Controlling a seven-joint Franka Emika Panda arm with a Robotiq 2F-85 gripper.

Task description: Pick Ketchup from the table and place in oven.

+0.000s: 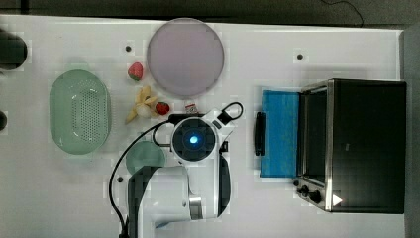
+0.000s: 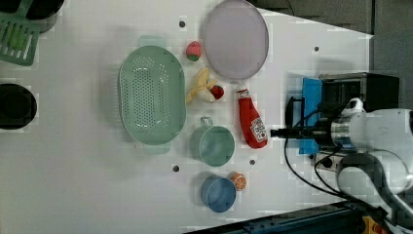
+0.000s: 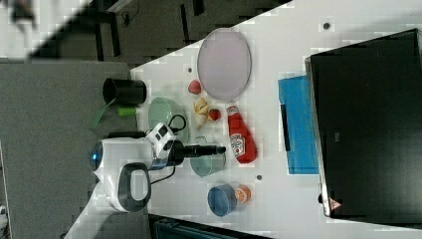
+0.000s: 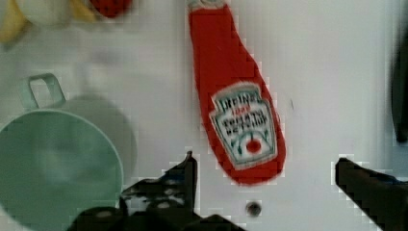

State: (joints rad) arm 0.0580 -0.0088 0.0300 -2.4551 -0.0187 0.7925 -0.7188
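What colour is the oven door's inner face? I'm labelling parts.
Blue, on the open oven door; clearest in the top view.

White flat tabletop (image 2: 73, 170) with dark round holes. On it: red ketchup toy bottle (image 2: 251, 119) lying flat, green perforated colander (image 2: 152, 95), lilac round plate (image 2: 235, 39), black toaster oven (image 1: 364, 146).

Matt red fabric ketchup (image 4: 231, 96) with cloth label, smooth matt white table (image 1: 297, 218), brushed-metal-framed oven (image 1: 366, 144), perforated plastic colander (image 2: 152, 95)

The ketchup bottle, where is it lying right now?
In the left view the ketchup lies flat on the table, between the green cup on the left view's left and the oven door.
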